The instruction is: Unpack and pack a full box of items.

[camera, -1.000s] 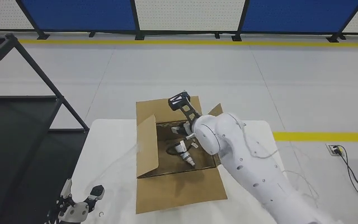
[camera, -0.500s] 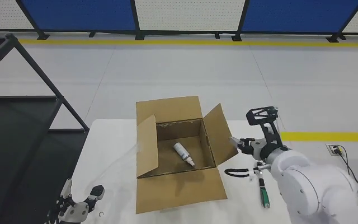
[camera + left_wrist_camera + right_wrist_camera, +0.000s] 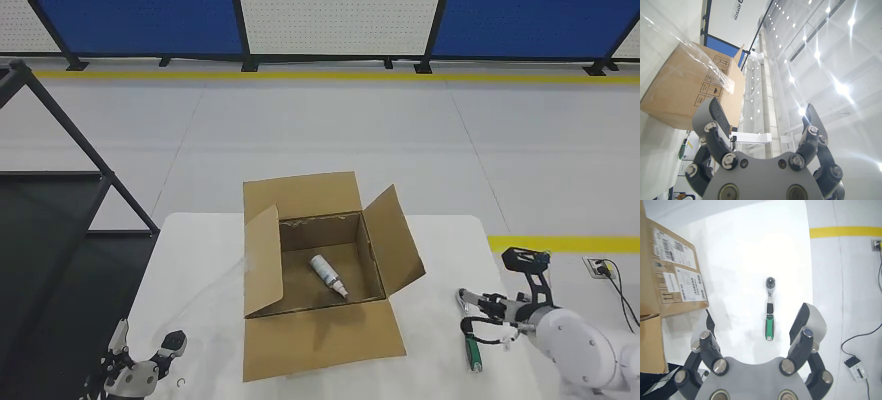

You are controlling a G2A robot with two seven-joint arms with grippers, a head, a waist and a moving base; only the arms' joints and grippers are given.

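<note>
Ratchet [image 3: 769, 311] on table [image 3: 200, 260] near box [image 3: 320, 345] | left gripper [image 3: 762, 103], right gripper [image 3: 756, 311] both spread (empty)

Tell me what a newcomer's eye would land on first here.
The open cardboard box in the middle of the white table, with a small white bottle lying on its floor. Next, the green-handled ratchet wrench lying on the table beside the box, near the open right gripper.

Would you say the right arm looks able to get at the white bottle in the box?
Probably yes: the box stands open, nothing covers the bottle, and the right gripper is open and empty beside the box.
</note>
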